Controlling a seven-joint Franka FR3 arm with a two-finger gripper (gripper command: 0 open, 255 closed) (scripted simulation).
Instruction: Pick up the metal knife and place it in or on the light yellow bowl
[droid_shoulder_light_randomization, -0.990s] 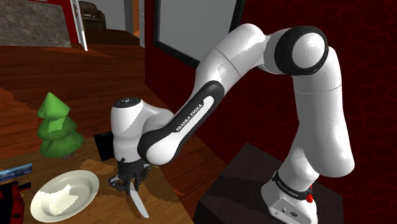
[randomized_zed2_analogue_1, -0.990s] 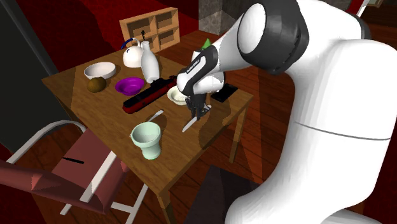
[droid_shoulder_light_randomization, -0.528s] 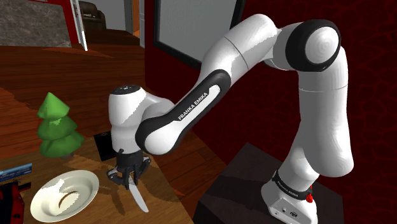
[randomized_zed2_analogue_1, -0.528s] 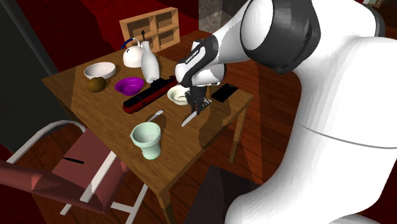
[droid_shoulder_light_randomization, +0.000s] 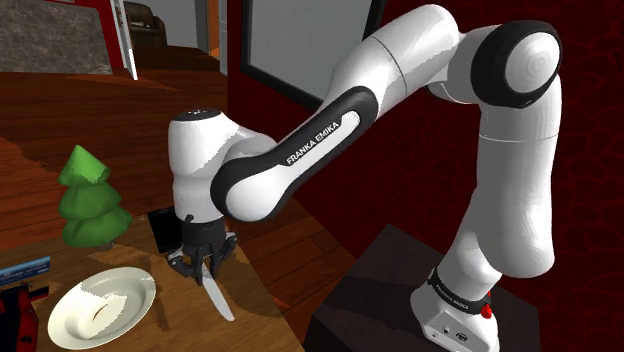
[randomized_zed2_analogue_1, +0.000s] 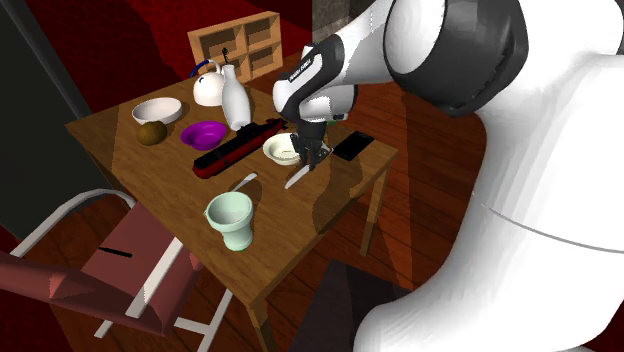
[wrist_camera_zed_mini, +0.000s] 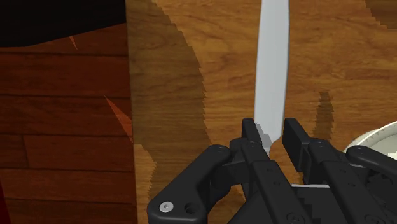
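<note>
Shoulder view — arm (droid_shoulder_light_randomization: 318, 148) arched, knife (droid_shoulder_light_randomization: 218, 298) seemingly aloft

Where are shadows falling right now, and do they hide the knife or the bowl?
Wrist view: a jagged-edged shadow darkens the table beside the knife, but the blade is evenly lit. Shoulder view: shadow crosses part of the bowl, its rim clear. Second exterior view: a broad dark patch lies on the table beside the gripper; the knife reads pale against the wood.
</note>
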